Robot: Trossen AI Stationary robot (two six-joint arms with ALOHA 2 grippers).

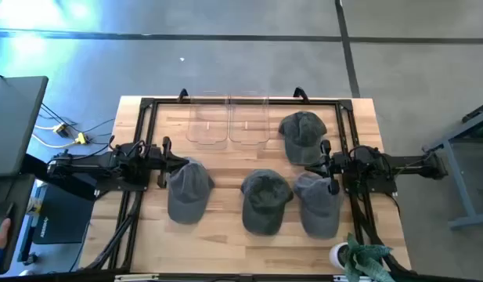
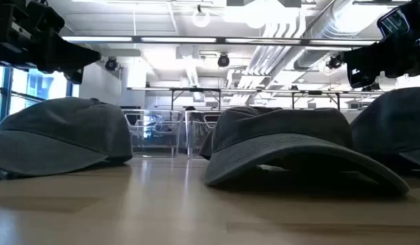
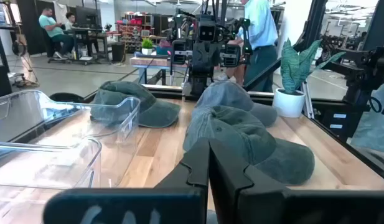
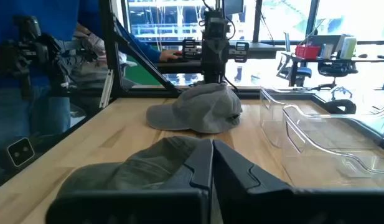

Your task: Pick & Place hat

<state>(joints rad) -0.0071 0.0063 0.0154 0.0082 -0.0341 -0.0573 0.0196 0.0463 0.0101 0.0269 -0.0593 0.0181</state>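
Nothing has yet been placed: four hats lie on the table (image 1: 225,164), both clear bins (image 1: 229,121) unfilled. Left hand (image 1: 164,151), pressed together, hovers beside the nearest hat (image 1: 186,192); right hand (image 1: 326,160), likewise pressed together and holding nothing, between two others.

Two clear bins (image 1: 228,124) sit side by side at twelve o'clock on the wooden tabletop (image 1: 225,235). A potted plant (image 1: 358,257) stands at five o'clock. A person in blue (image 4: 42,68) stands beyond the tabletop.

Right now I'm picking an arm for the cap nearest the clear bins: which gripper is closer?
Right. The right gripper is shut beside that cap; the left gripper, also shut, sits across the table.
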